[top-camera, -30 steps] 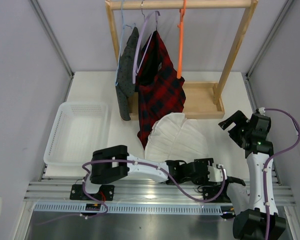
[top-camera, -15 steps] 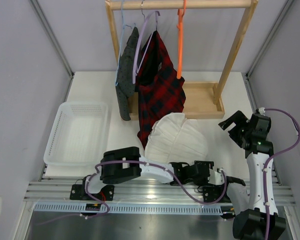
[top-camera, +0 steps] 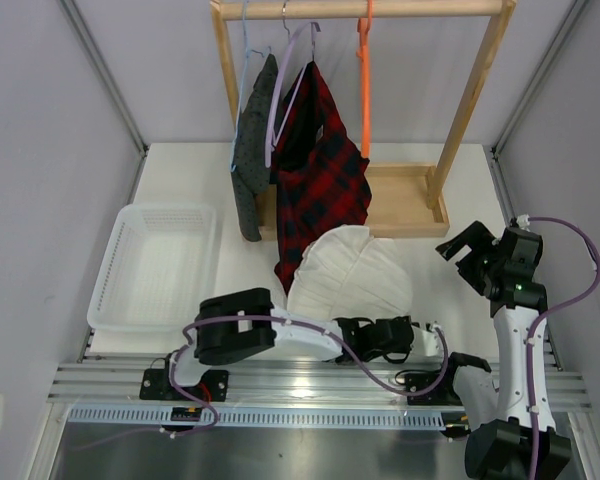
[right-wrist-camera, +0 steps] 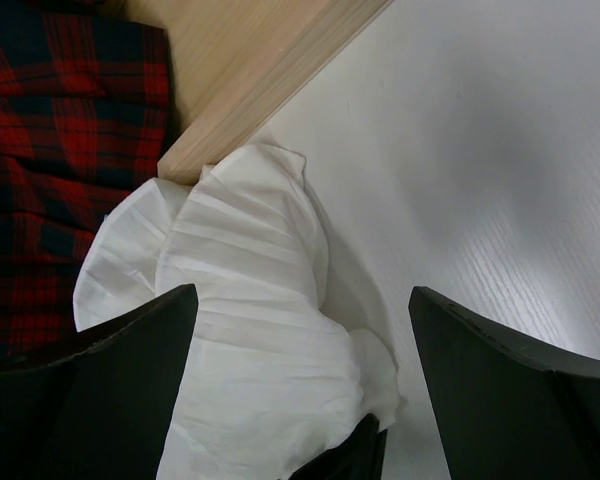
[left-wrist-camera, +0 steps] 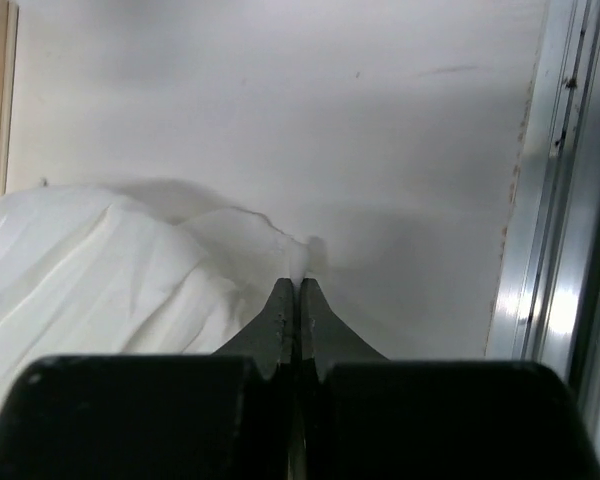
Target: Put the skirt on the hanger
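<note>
The white crinkly skirt (top-camera: 350, 275) lies spread on the table in front of the rack, its far edge against the plaid garment. My left gripper (top-camera: 408, 336) is low at the skirt's near right edge and shut on a small peak of its fabric (left-wrist-camera: 302, 252). The left gripper (left-wrist-camera: 298, 287) has its jaws pressed together. My right gripper (top-camera: 469, 249) hovers open to the right of the skirt; in the right wrist view the right gripper (right-wrist-camera: 302, 300) spans the skirt (right-wrist-camera: 250, 330) from above, apart from it. The orange hanger (top-camera: 362, 75) hangs bare on the rail.
A wooden rack (top-camera: 470, 95) with a tray base (top-camera: 405, 205) stands at the back. It carries a red-and-black plaid garment (top-camera: 320, 175) on a lavender hanger and a dark grey garment (top-camera: 251, 160) on a light-blue hanger. A white basket (top-camera: 130, 290) sits left. An aluminium rail (left-wrist-camera: 560, 200) borders the near edge.
My left gripper went from open to shut, pinching the skirt's near edge, and shifted slightly left. The right arm has not moved.
</note>
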